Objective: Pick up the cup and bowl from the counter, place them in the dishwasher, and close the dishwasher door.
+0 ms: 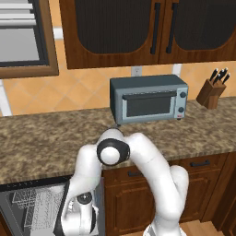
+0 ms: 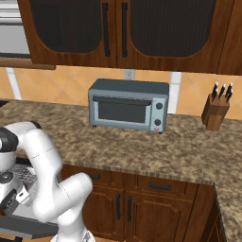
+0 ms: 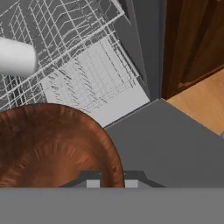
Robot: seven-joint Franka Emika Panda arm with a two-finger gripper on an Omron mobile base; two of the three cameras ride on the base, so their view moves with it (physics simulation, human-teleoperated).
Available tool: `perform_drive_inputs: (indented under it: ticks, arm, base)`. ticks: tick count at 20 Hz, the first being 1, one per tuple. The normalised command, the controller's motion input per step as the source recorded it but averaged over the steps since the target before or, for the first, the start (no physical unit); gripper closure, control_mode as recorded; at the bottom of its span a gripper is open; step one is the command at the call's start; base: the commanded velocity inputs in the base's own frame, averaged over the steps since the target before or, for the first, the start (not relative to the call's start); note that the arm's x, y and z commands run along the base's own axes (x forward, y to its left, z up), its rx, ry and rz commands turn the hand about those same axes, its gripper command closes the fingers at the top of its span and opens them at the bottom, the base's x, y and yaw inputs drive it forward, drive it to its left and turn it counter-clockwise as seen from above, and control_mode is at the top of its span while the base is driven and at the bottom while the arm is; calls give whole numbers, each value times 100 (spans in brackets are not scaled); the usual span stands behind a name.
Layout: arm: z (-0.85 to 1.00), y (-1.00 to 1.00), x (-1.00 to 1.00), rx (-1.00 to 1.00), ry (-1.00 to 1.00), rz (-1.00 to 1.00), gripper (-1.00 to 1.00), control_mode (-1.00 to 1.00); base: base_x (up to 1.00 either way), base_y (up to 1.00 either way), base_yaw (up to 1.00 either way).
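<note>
the claw [image 3: 112, 183] is clamped on the bowl [image 3: 52, 146] by its rim, hanging over the open dishwasher door [image 3: 175, 148]. the cup [image 3: 16, 57] already lies in the rack [image 3: 87, 74]. the arm should carry the bowl over the rack, lower it level, then let go.

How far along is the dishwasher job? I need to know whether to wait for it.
Done: the cup already lies in the wire rack of the open dishwasher. In hand: the gripper is shut on the rim of the bowl, holding it above the lowered dishwasher door. Left: set the bowl in the rack, let go, and close the door.
</note>
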Motion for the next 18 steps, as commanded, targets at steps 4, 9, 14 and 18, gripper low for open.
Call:
perform_drive_inputs:
  ticks: [4, 9, 14, 18]
  arm:
    - [-42, 33, 19, -2, -24, -10, 100, -100]
    - [-72, 80, -21, -6, -54, -5, 100, -100]
    - [-53, 75, -31, -9, -69, -4, 100, -100]
    - [-59, 79, -28, -9, -54, -3, 100, -100]
  base:
    - [0, 0, 0]
    - [0, 0, 0]
    - [0, 0, 0]
    - [0, 0, 0]
